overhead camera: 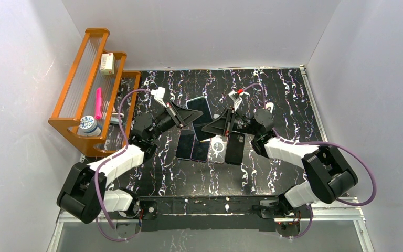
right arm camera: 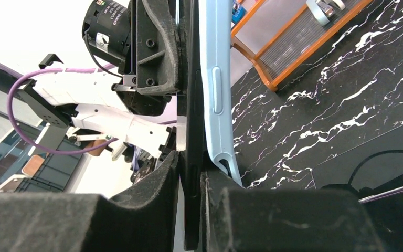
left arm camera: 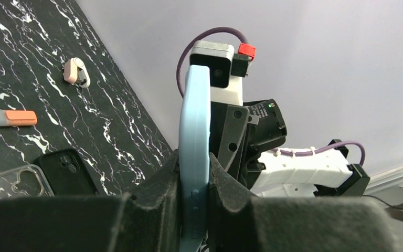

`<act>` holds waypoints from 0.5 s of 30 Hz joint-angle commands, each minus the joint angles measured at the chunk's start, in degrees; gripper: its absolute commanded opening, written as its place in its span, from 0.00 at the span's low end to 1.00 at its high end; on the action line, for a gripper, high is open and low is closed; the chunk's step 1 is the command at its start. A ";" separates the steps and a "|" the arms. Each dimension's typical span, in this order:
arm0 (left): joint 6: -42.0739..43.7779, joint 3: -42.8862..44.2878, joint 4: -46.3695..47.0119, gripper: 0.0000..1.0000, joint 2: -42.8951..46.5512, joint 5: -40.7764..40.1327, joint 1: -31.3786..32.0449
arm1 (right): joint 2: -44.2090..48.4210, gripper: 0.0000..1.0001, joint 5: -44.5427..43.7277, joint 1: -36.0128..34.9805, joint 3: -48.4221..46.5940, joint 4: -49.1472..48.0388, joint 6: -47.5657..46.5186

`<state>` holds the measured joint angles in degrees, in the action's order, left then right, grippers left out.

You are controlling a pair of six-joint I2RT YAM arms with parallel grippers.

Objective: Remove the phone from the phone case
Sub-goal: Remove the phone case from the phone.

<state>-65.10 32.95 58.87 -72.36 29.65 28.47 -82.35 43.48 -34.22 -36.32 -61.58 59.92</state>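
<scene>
Left gripper (left arm camera: 194, 181) is clamped tight on the light-blue phone case (left arm camera: 195, 115), held edge-up between its pads, and facing it the right gripper (right arm camera: 191, 176) pinches the dark phone (right arm camera: 191, 110), the case's corner splayed off the phone just beside one pad.

Reads as a robotics lab test cell, not a home or a shop. Boxed in by plain white panels (overhead camera: 21, 79) on the left, back and right of the frame. Floored with a black marbled mat (overhead camera: 283, 94). Fitted with a left arm (overhead camera: 120, 160) and a right arm (overhead camera: 288, 149), both bolted to a black base bar (overhead camera: 204, 206) at the bottom edge and trailing purple cable (left arm camera: 218, 29). Edged with aluminium rail (overhead camera: 341, 212) at lower right. Stocked with staged props: an orange rack (overhead camera: 73, 73) at upper left, a row of phones (overhead camera: 210, 147) laid flat at centre.
</scene>
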 commanded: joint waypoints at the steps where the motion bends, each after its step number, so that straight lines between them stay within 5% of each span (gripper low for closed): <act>1: 3.01 2.75 -5.44 0.19 2.24 6.61 3.04 | 1.02 0.09 -1.93 -1.04 -3.58 -8.38 -1.61; 7: 5.30 2.42 -9.71 0.46 6.50 4.01 -1.21 | 4.00 0.01 -3.94 0.71 -1.01 -7.60 -1.21; 15: 11.18 1.60 -16.56 0.62 12.01 0.49 -1.96 | 6.51 0.01 -4.21 1.36 -0.83 -6.04 -0.94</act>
<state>-58.92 33.91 46.65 -64.60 31.81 27.09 -79.18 40.77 -33.36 -36.29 -63.05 59.53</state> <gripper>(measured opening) 0.596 0.133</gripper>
